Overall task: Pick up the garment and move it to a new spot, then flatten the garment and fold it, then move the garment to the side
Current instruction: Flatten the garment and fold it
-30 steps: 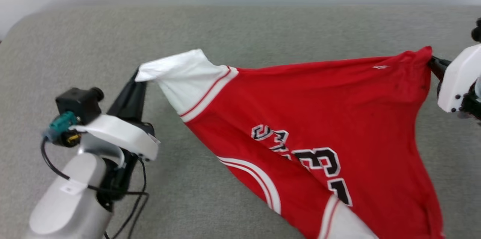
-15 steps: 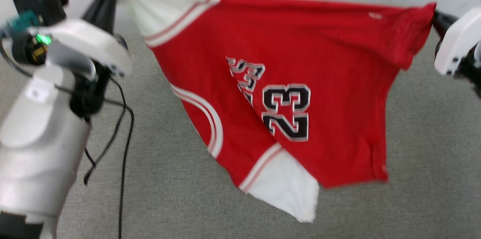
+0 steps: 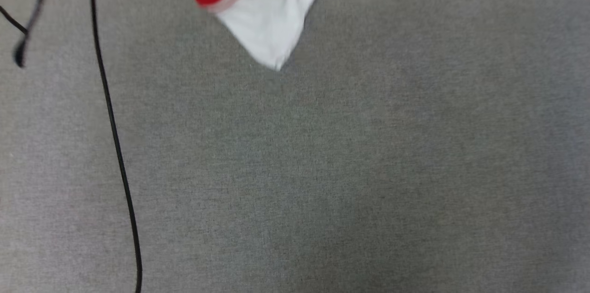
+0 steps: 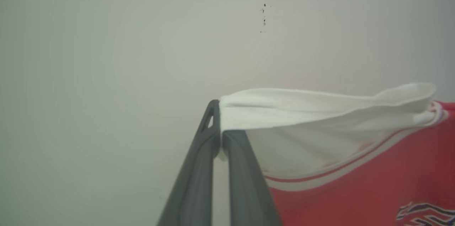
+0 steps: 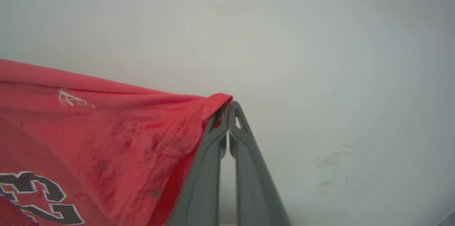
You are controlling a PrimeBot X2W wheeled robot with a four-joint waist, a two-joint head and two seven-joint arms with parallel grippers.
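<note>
The garment is held up in the air, stretched between both arms. In the head view its lowest part, a white sleeve (image 3: 269, 23) with striped trim, hangs at the top edge above the grey surface. In the left wrist view my left gripper (image 4: 219, 130) is shut on the edge of the garment's other white sleeve (image 4: 320, 112), with red cloth and lettering at lower right. In the right wrist view my right gripper (image 5: 227, 110) is shut on a red hem corner of the garment (image 5: 106, 126); black numerals show at lower left.
A grey fabric-covered surface (image 3: 322, 168) spreads below the hanging cloth. A black cable (image 3: 113, 136) runs down the left of the head view. Behind both grippers stands a plain pale wall (image 4: 106, 41).
Both arms have lifted the garment higher, out of the top of the head view, leaving one hanging sleeve in sight. The head view itself has shifted, showing more of the grey surface.
</note>
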